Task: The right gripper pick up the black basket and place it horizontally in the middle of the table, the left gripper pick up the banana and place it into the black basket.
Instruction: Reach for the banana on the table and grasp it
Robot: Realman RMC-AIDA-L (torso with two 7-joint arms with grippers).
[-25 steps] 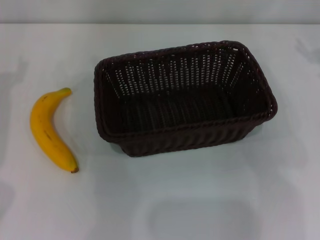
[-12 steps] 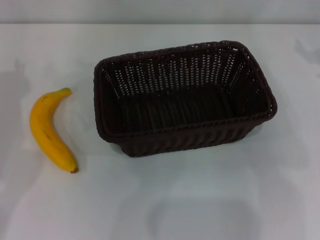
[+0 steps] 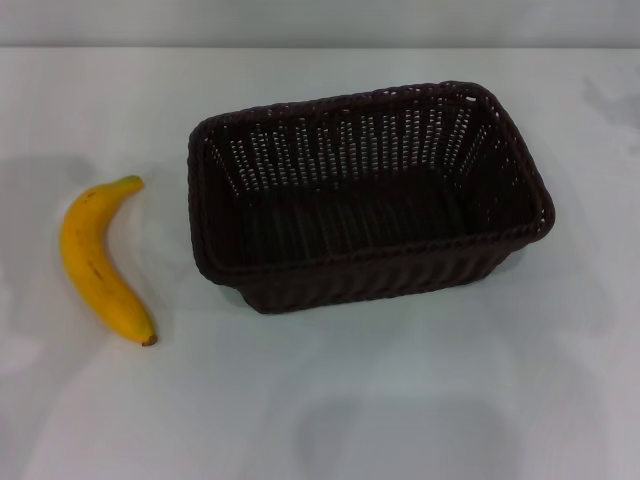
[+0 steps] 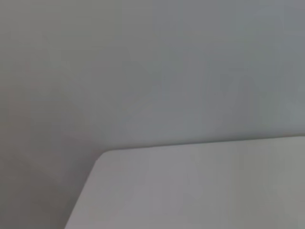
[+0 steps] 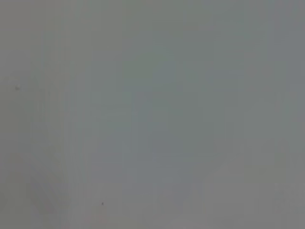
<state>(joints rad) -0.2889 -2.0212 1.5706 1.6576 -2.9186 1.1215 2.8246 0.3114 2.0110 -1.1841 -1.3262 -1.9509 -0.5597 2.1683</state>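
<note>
The black basket (image 3: 370,195) stands upright near the middle of the white table (image 3: 400,400) in the head view, its long side running left to right and nothing inside it. A yellow banana (image 3: 98,262) lies on the table to its left, a short gap from the basket's wall. Neither gripper shows in any view. The left wrist view holds only a corner of the table (image 4: 200,186) and a grey wall. Only plain grey fills the right wrist view.
The table's far edge (image 3: 320,47) meets a grey wall behind the basket. Faint shadows lie on the tabletop at the left near the banana and at the front.
Basket and banana have not moved. The soft shadow on the table at the left has shifted and widened toward the banana.
</note>
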